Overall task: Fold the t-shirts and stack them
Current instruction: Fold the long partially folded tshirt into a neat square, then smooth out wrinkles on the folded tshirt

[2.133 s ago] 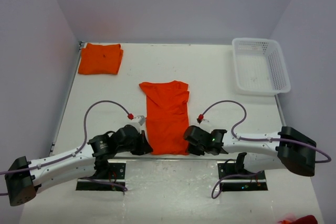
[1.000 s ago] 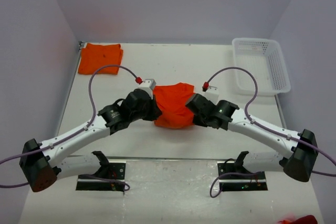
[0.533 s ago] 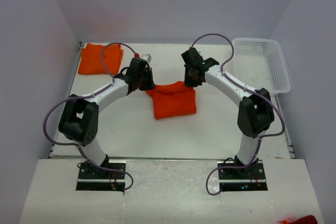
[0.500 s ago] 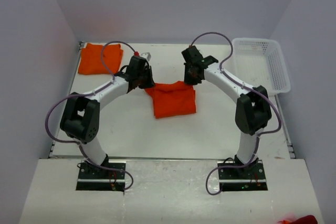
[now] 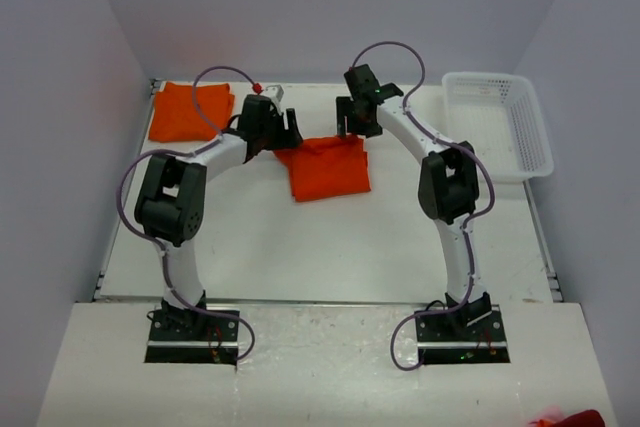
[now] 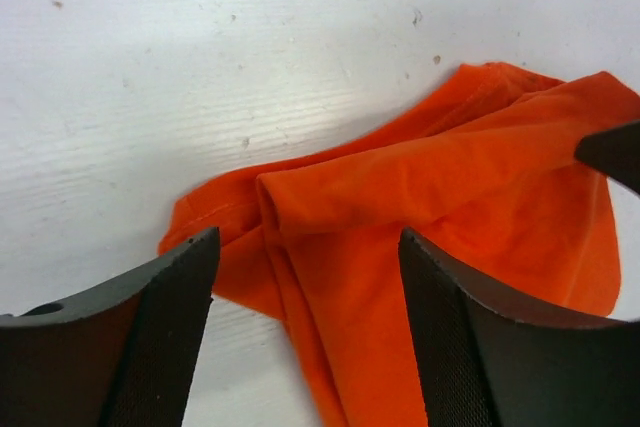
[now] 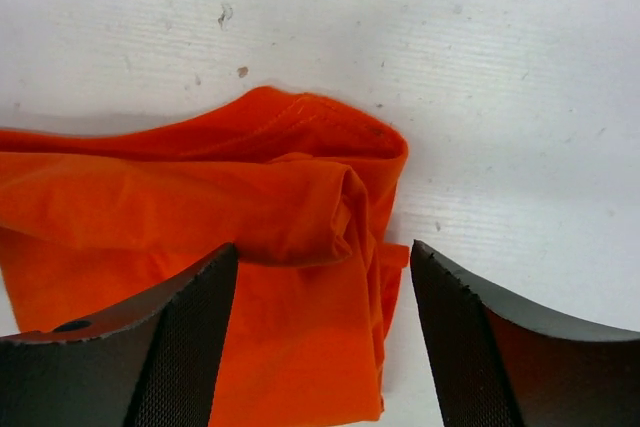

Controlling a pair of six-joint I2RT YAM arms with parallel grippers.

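Jaws apart, nothing held
The left gripper (image 6: pixel 308 242) and right gripper (image 7: pixel 322 252), both spread wide, hang over the far edge of the t-shirt (image 5: pixel 330 169) left of the basket (image 5: pixel 495 76); 1 folded t-shirt (image 5: pixel 185 112) lies farther left.

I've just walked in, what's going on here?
Two robot arms are folding an orange t-shirt in the middle of the table. It lies folded over, and the left gripper and right gripper hover open above its far corners. A second folded shirt sits at the far-left corner, a white basket far right.
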